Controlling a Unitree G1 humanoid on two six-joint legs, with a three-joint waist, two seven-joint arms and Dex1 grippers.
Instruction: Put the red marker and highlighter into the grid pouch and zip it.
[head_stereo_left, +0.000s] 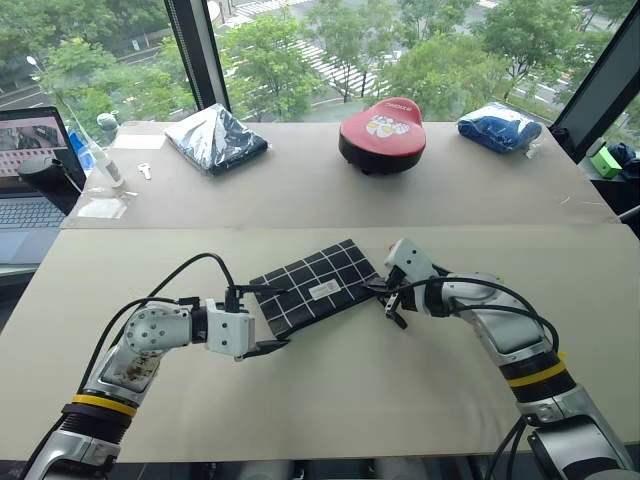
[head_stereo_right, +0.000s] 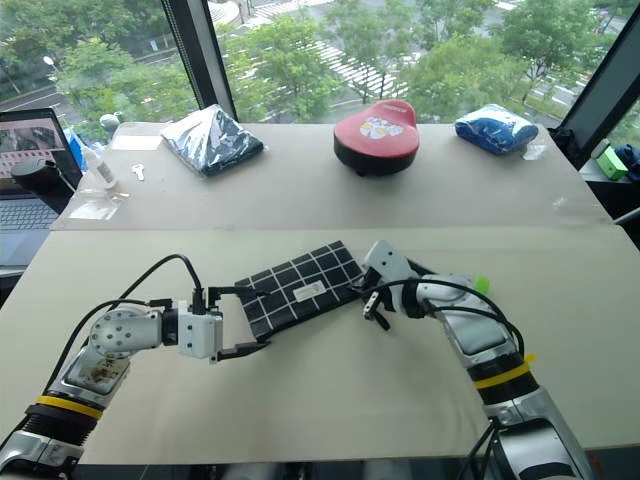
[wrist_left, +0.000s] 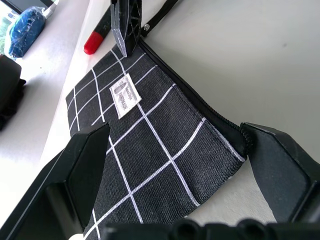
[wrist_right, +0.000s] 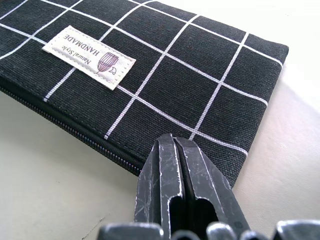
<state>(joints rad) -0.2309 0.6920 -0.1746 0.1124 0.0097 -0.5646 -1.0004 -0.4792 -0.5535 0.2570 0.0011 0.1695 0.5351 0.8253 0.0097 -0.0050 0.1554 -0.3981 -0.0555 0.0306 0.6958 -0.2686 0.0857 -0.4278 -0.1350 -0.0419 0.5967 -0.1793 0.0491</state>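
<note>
Flat black white-gridded fabric pouch (head_stereo_left: 316, 287) lies mid-worktop; left tool (head_stereo_left: 262, 320) spread around its corner, right tool (head_stereo_left: 384, 293) pressed together at its zipper end.

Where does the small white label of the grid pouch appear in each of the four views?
Left eye view: white label at picture centre, on the grid pouch, toward its zipper edge.
Right eye view: label just left of centre.
Left wrist view: label above centre, left of middle.
Right wrist view: label upper left.
Shared landmark: the zipper edge beside the label.
</note>
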